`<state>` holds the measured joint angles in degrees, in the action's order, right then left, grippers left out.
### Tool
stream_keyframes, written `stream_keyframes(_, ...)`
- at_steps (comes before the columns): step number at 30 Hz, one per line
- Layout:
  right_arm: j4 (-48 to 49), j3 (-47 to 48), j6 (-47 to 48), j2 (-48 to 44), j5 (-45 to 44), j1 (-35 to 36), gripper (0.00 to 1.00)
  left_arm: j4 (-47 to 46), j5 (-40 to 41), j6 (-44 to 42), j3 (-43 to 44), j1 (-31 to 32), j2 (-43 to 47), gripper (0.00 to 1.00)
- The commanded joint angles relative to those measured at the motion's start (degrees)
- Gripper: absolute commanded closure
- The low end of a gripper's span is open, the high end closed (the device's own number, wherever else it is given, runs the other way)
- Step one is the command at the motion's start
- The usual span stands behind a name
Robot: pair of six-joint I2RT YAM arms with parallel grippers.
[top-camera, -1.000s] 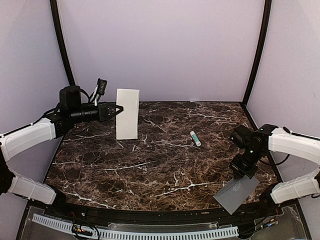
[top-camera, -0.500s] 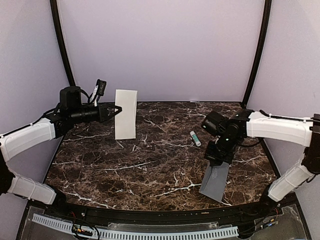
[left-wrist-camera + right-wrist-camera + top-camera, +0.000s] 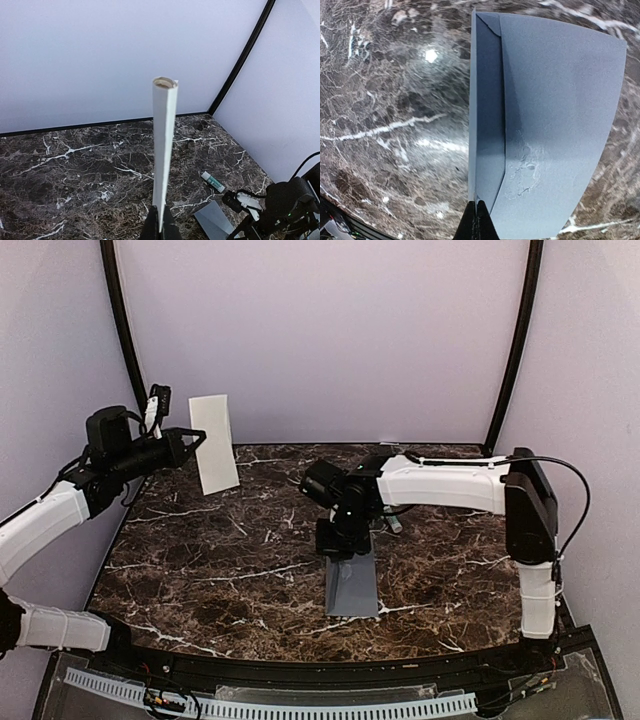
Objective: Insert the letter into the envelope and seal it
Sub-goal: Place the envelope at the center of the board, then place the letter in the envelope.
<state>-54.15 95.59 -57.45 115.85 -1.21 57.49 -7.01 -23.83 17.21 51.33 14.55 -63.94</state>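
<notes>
The letter (image 3: 215, 443) is a pale sheet held upright in the air over the table's far left, with my left gripper (image 3: 196, 446) shut on its near edge. The left wrist view shows the letter (image 3: 164, 145) edge-on, rising from the shut left gripper (image 3: 161, 222). The slate-grey envelope (image 3: 352, 585) hangs about level just over the middle of the table. My right gripper (image 3: 345, 546) is shut on its flap. From the right wrist, the envelope (image 3: 555, 125) has its flap folded out at the left, pinched by the right gripper (image 3: 477, 212).
A white glue stick with a green label (image 3: 394, 524) lies behind the right arm, also seen as a glue stick (image 3: 213, 181) from the left wrist. The dark marble table (image 3: 200, 570) ends at lilac walls; a white perforated rail (image 3: 270, 705) runs along the front.
My right arm swept left, carrying the envelope from the near right corner to the table's middle. My left arm raised the letter and drew it left.
</notes>
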Motion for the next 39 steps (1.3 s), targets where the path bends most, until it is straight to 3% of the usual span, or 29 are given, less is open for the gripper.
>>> stream_keyframes(1, 2.3, 7.7, 4.6, 6.3, -0.1, 1.2, 1.0, -0.8, 4.0, -0.3, -1.5, -0.8, 2.2, 1.0)
stream_keyframes(4, 5.1, 9.0, 5.7, 8.7, 0.9, 1.2, 1.0, -0.8, 4.4, -0.5, -1.5, -0.8, 2.4, 1.0)
stream_keyframes(5, 6.5, 9.1, 6.2, 9.0, 2.7, 1.2, 0.95, -0.9, 4.3, -0.6, -1.6, -0.8, 2.4, 1.0)
stream_keyframes(9, 12.4, 8.4, 8.8, 7.4, 5.3, 1.3, 0.58, -1.3, 3.4, -0.9, -1.9, -0.8, 2.1, 1.0)
stream_keyframes(13, 19.8, 3.0, 12.8, 0.0, 3.9, 1.0, 0.34, -2.9, -0.3, -2.1, -2.2, -0.8, 1.8, 1.0)
stream_keyframes(20, 35.8, -12.9, 24.2, -19.5, 5.7, -5.0, 0.14, -7.3, -22.7, -2.8, -0.3, 0.2, -1.1, 1.0)
stream_keyframes(22, 38.5, -15.6, 28.8, -23.9, 10.0, -7.4, 0.11, -5.7, -23.9, -4.8, 0.6, 2.2, -1.7, 1.0)
stream_keyframes(27, 37.3, -12.7, 40.7, -29.5, 19.4, -10.9, 0.08, 9.2, -20.1, -15.2, 6.9, 11.4, -6.6, 1.0)
stream_keyframes(32, 32.4, -5.0, 46.6, -27.3, 34.7, -12.5, 0.07, 10.1, -27.7, -13.3, 9.1, 16.4, -9.2, 1.0)
stream_keyframes(39, 26.5, 0.2, 48.0, -22.7, 42.4, -11.7, 0.17, 12.8, -33.0, -12.5, 11.4, 20.6, -11.9, 1.0)
